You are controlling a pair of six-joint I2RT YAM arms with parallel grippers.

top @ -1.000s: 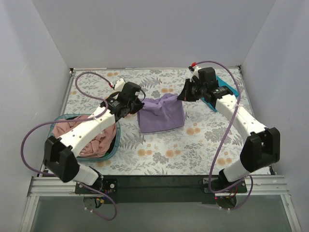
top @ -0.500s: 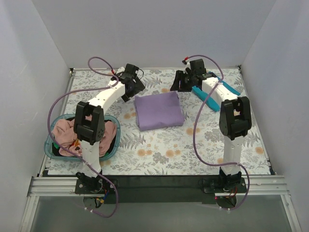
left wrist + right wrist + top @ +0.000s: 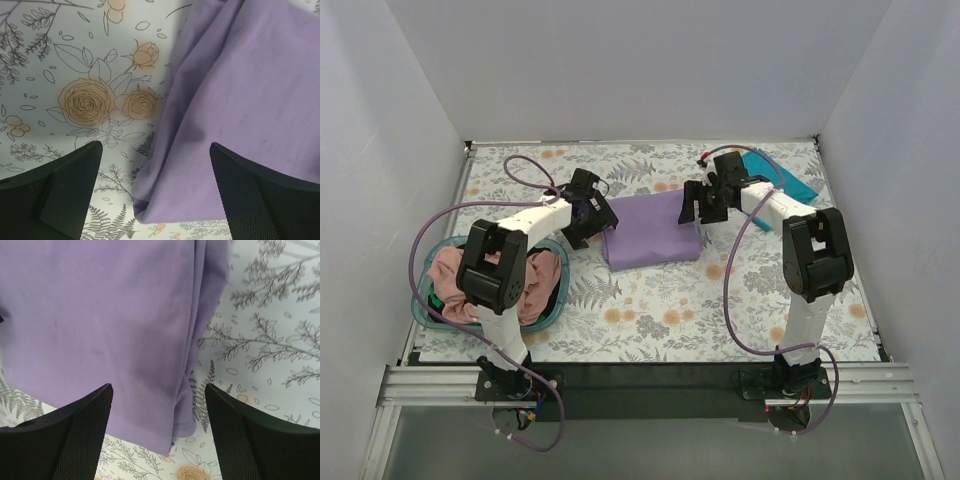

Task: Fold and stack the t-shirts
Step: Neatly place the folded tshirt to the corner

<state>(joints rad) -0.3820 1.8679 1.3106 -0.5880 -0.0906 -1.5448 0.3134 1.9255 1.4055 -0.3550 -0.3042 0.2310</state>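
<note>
- Well, the left gripper (image 3: 155,167) stands wide apart, gripping nothing, over the lavender t-shirt's (image 3: 652,230) left edge.
- The right gripper (image 3: 157,407) gapes too, empty, above its right edge.
- The shirt lies folded flat on the table (image 3: 650,310).

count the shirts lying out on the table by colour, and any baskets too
lavender-purple t-shirt, folded: 1
teal-blue t-shirt: 1
teal basket: 1
total: 3
The pink cloth heaped in the basket is left out; its pieces cannot be told apart.
</note>
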